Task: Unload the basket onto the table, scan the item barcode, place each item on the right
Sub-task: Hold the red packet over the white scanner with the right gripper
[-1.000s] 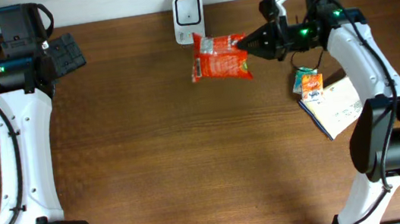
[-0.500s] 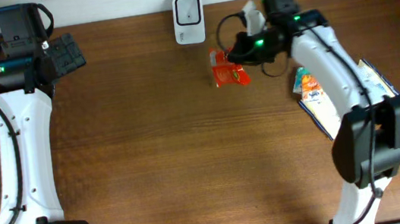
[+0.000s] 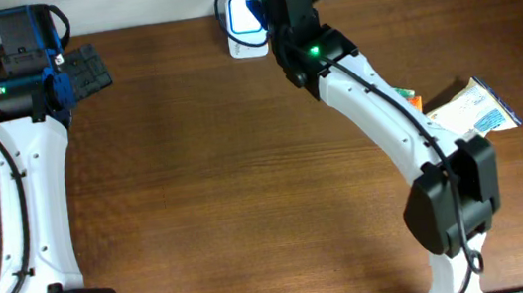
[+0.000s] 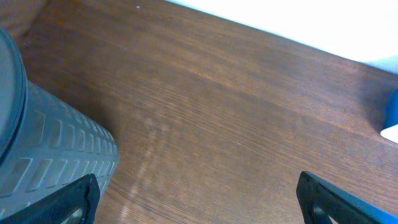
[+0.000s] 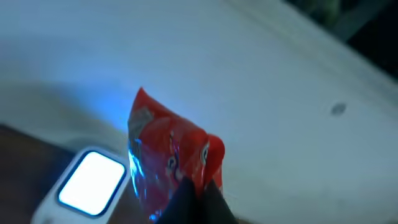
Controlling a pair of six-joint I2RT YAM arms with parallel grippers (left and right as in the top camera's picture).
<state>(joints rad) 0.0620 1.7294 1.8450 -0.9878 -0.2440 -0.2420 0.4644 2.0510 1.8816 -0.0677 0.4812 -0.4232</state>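
Observation:
A red snack packet [image 5: 165,149] is pinched at its lower edge by my right gripper [image 5: 198,182], which is shut on it. The packet hangs just right of the white scanner [image 5: 92,183], whose window glows bright with blue light spilling onto the packet. From overhead the scanner [image 3: 243,15] sits at the table's back edge, and the right arm's wrist covers the packet and the gripper. Far to the left, my left gripper [image 3: 84,70] is open and empty. In its wrist view, the left gripper [image 4: 202,202] has its fingers spread wide over bare wood.
A blue-and-white packet [image 3: 473,110] and a bit of an orange one [image 3: 410,100] lie at the right, partly under the right arm. A grey ribbed bin [image 4: 50,155] stands close beside the left gripper's left finger.
The right arm has swung left and back, carrying the red packet from near the table's middle up to the scanner, which now glows blue. The left arm has not moved.

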